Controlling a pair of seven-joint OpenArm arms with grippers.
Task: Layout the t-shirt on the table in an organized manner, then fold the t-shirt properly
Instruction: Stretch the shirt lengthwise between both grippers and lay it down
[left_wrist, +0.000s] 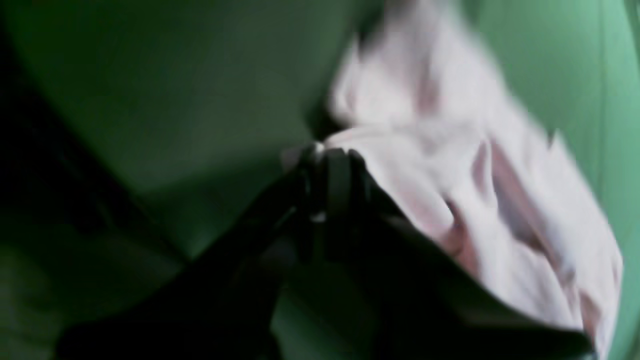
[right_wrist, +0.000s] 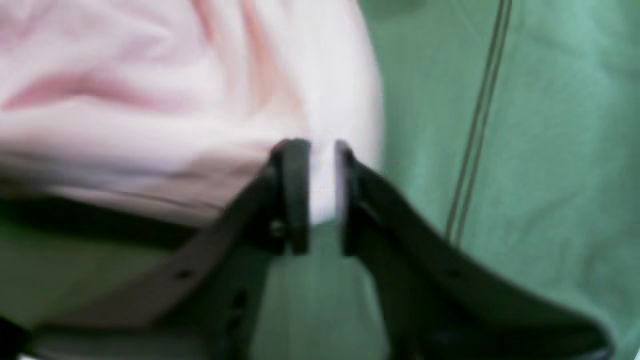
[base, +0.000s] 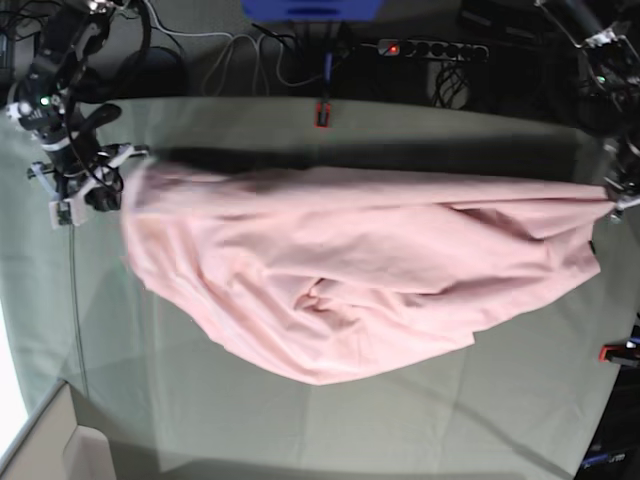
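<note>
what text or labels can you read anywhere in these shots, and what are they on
No readable text in any view.
The t-shirt shows only plain pink cloth; no lettering or tag is visible.
The table cover is unmarked.
The power strip at the back shows a red light, but any marking is too small to read.
Both wrist views are too blurred for print.

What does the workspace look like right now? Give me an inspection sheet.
Surface: table, creased grey-green cloth.
Job's things: pink t-shirt stretched between both arms, middle sagging, crumpled.
Clutter: nothing seen.
Grippers: left gripper shut on a shirt edge; right gripper jaws parted, cloth between them.
Cables: thin cable lying on the cloth; tangled leads behind the table.
Surroundings: power strip, red clamps, blue box.
</note>
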